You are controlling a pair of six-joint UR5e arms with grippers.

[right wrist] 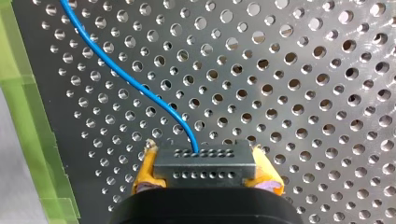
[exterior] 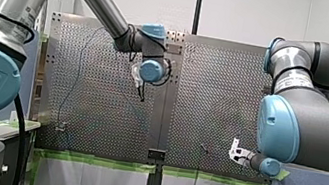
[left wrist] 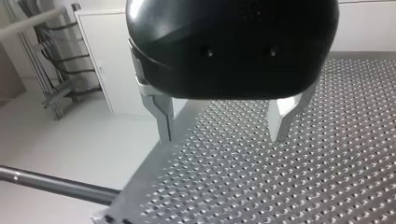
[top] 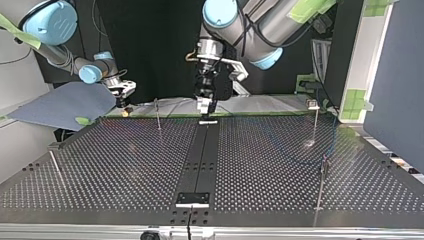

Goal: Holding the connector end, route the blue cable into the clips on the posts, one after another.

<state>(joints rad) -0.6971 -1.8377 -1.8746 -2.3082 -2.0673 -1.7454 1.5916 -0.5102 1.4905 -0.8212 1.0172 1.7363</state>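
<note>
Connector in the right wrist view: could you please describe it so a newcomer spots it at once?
Against the perforated table, find my right pincer with yellow pads. The connector is the grey block clamped between them; it alone carries two rows of tiny holes, and the blue cable leaves it.

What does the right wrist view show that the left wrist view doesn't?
Only the right wrist view: the blue cable running into the connector, clamped in my right pincer, and green tape. Only the left wrist view: my left pincer, open and empty, a grey rod, a white cabinet. Both: the perforated table.
</note>
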